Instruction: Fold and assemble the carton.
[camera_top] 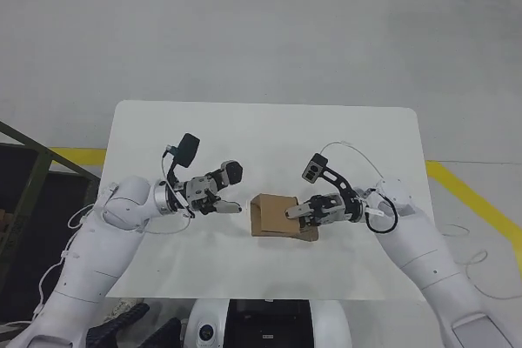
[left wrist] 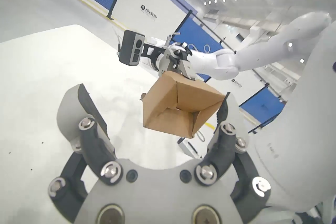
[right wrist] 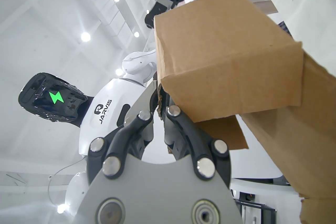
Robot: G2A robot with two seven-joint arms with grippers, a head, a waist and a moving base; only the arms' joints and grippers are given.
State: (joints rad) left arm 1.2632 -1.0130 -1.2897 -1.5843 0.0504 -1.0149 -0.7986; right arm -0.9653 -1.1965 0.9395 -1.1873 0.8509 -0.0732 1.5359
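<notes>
Brown carton (camera_top: 274,215) gripped by the right claw (camera_top: 302,211); the left claw (camera_top: 236,189) is spread wide beside it.
In the top view the carton sits at the lower middle of the white table (camera_top: 261,130), nearer the table's lower edge than its upper one. The right claw's fingers are closed tight on a flap at the carton's right edge, and the left wrist view suggests the box is lifted off the surface, its open, hollow end facing the left claw. The left claw has nothing in it, and a strip of table shows between it and the carton's left edge. A dark green rack (camera_top: 13,165) stands off the table's left edge, and a yellow floor line (camera_top: 470,187) passes its right edge.
</notes>
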